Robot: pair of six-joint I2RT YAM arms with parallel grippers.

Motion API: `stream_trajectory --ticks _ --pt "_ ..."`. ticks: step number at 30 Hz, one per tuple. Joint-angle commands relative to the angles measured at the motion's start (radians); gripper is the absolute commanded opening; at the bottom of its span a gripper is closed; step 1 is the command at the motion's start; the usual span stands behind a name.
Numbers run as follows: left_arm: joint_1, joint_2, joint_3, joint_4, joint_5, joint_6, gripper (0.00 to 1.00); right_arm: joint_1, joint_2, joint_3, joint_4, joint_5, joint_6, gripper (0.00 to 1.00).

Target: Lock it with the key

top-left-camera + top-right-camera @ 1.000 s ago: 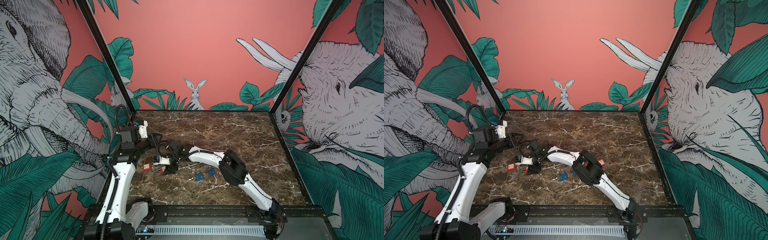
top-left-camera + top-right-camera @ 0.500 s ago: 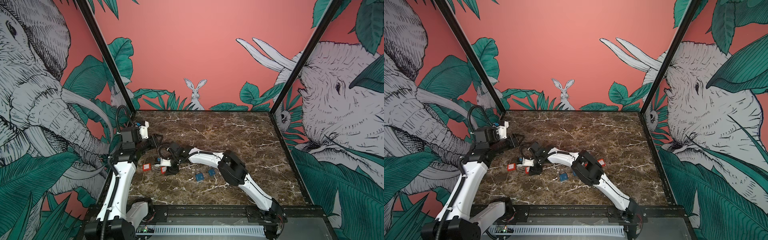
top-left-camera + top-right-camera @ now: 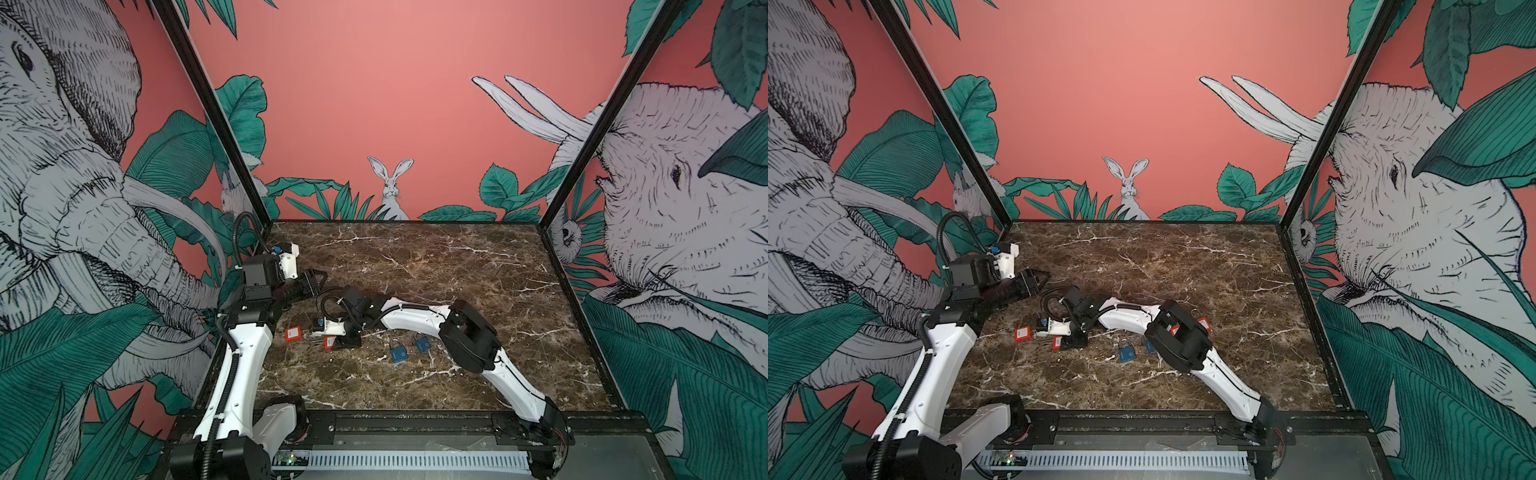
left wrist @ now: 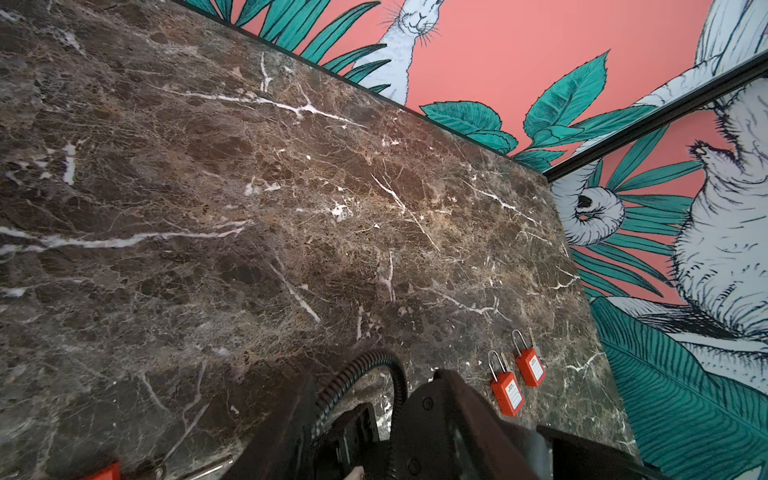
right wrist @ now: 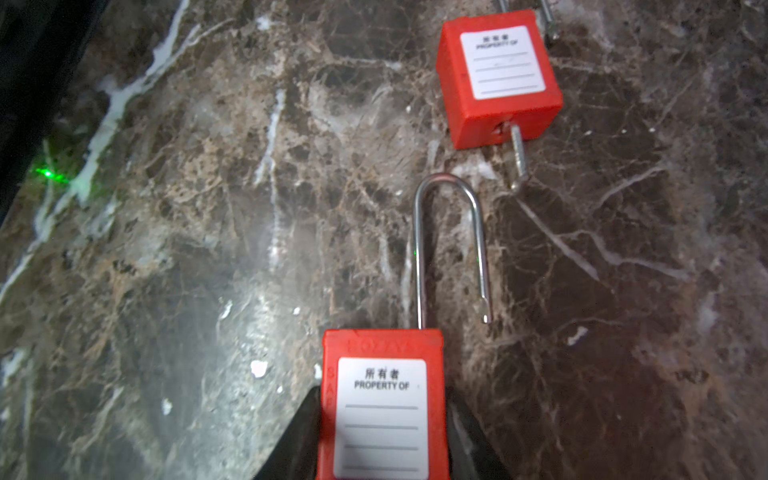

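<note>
While right tool grips one of four red padlocks, left tool hangs open

Red plastic padlock with shiny metal shackle on glossy veined marble tabletop

The right claw is down on the brown marble counter, over a red padlock that it partly hides. The other red padlock lies just beside it, apart. The near blue padlock and the far blue padlock lie close together by the right arm. The left claw hangs raised near the counter's left edge.
</note>
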Motion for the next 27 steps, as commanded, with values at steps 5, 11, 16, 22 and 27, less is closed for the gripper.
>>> stream_trajectory --ticks 5,11,16,22,27 --pt "-0.002 -0.026 -0.062 0.137 0.129 0.076 0.51 -0.021 -0.233 -0.193 0.068 -0.019 -0.086 0.24" --pt "-0.082 -0.045 -0.088 0.235 0.163 0.217 0.50 -0.140 -0.482 -0.406 0.069 -0.122 -0.125 0.22" --pt "-0.182 -0.045 -0.098 0.287 0.265 0.399 0.50 -0.252 -0.687 -0.560 0.008 -0.197 -0.167 0.22" --pt "-0.227 -0.110 -0.172 0.376 0.374 0.578 0.54 -0.364 -0.924 -0.701 -0.062 -0.236 -0.206 0.22" --pt "-0.344 -0.103 -0.159 0.297 0.381 0.761 0.56 -0.387 -1.049 -0.741 -0.153 -0.211 -0.241 0.22"
